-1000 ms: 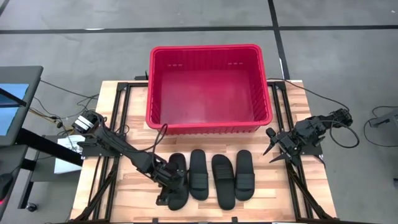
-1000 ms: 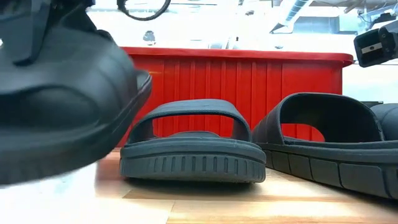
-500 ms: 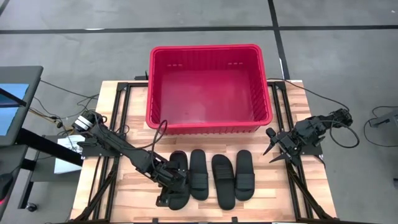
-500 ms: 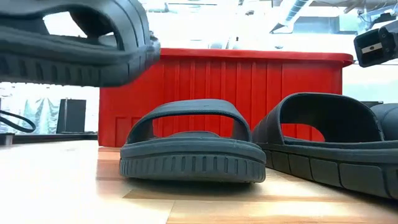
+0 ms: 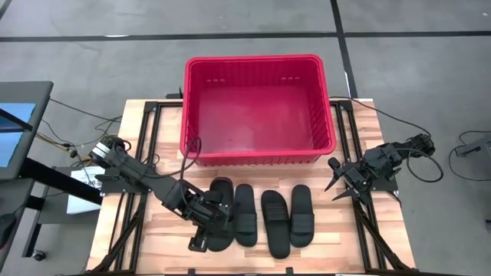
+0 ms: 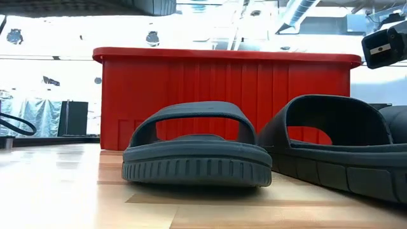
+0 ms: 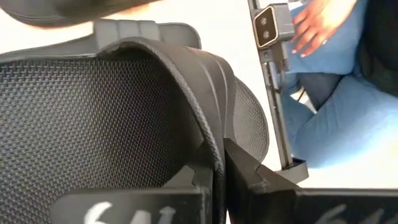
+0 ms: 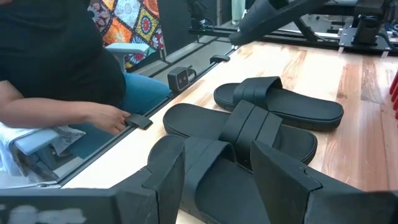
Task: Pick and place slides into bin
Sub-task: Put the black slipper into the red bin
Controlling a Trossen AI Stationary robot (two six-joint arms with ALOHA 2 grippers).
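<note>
One black slide [image 5: 224, 192] hangs above the table's near left part, with my left gripper [image 5: 209, 221] shut on it. Its ribbed sole edge shows at the top of the low view [image 6: 82, 5]. Three more slides lie side by side on their soles on the wood: [image 5: 245, 216], [image 5: 275, 224], [image 5: 301, 215]. The red bin [image 5: 257, 149] stands behind them at the far middle. My right gripper [image 5: 336, 181] waits open at the table's right edge, clear of everything. My left gripper pinches the slide's strap at its thin curved edge [image 7: 210, 144] between its two fingers [image 7: 249, 180]. It comes from above, slanting down. The slide is lifted clear of the table, its textured inner face [image 7: 81, 118] turned toward the wrist.
Black metal rails [image 5: 146, 146] run along both sides of the wooden table. A person sits by the table's near edge, with a hand [image 8: 109, 118] on the frame. The tabletop's near left part [image 6: 57, 191] is bare.
My left gripper has gone up, and slightly toward the bin, with the slide. The slide has risen from just above the wood until only its sole edge shows at the low view's top. The other three slides have stayed put.
</note>
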